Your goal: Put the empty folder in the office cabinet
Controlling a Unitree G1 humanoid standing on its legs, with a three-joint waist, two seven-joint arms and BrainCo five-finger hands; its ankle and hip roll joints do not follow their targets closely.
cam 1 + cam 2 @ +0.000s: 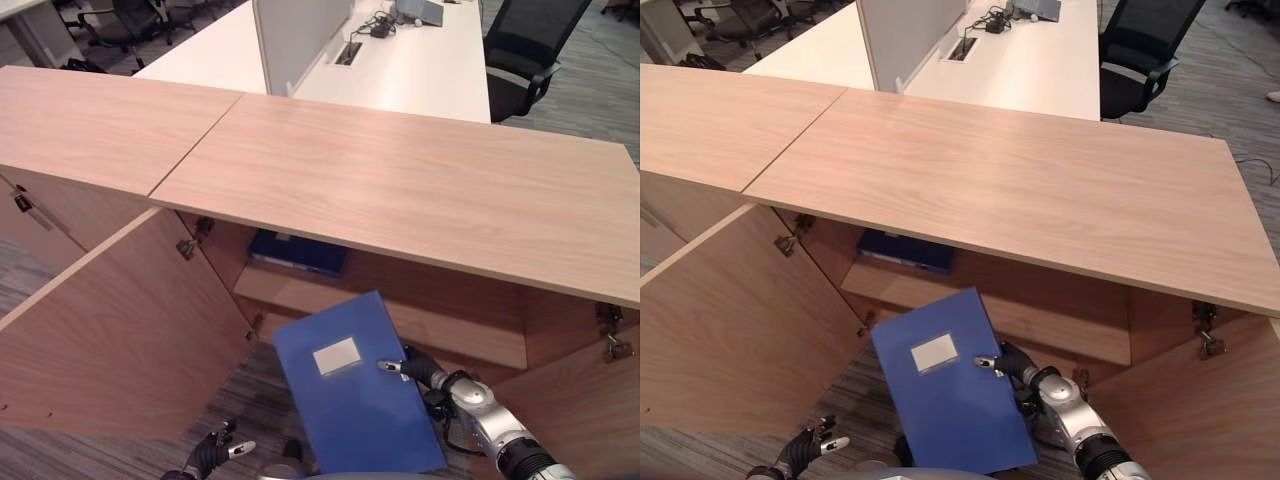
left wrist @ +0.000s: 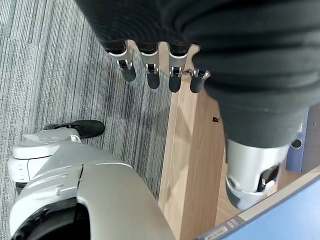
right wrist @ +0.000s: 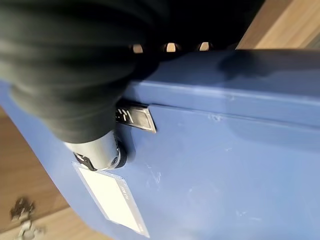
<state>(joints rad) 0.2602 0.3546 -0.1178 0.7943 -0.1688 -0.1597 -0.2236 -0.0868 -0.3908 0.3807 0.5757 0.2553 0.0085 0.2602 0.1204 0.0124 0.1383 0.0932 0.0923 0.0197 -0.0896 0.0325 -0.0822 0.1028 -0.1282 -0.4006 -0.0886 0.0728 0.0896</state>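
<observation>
Folder (image 1: 355,390) first: we see a blue one with a white label (image 1: 336,356) on its face, held tilted in front of the open cabinet (image 1: 400,190), just outside the cabinet's opening and above the grey carpet (image 1: 110,455). Our right hand (image 1: 425,372) grips it along its right edge, with the thumb laid across the blue face and the other fingers wrapped behind the spine; the right wrist view shows the same grip from close, the thumb (image 3: 102,150) pressed just above the label. Inside the cabinet, on the shelf (image 1: 380,310) behind the held folder, another dark blue folder (image 1: 298,252) lies flat, well apart from the one in the hand. The cabinet's left door (image 1: 120,330) stands swung wide open, and the right door (image 1: 580,400) is open as well, its metal hinges (image 1: 612,335) showing. Our left hand (image 1: 212,452) hangs well above the carpet, beside the left door's lower edge, its fingers (image 2: 150,72) loosely straight and holding nothing. Beyond the wooden cabinet top stands a white desk (image 1: 400,60) with a divider panel (image 1: 295,40), and a black office chair (image 1: 525,50) sits at its right side.
</observation>
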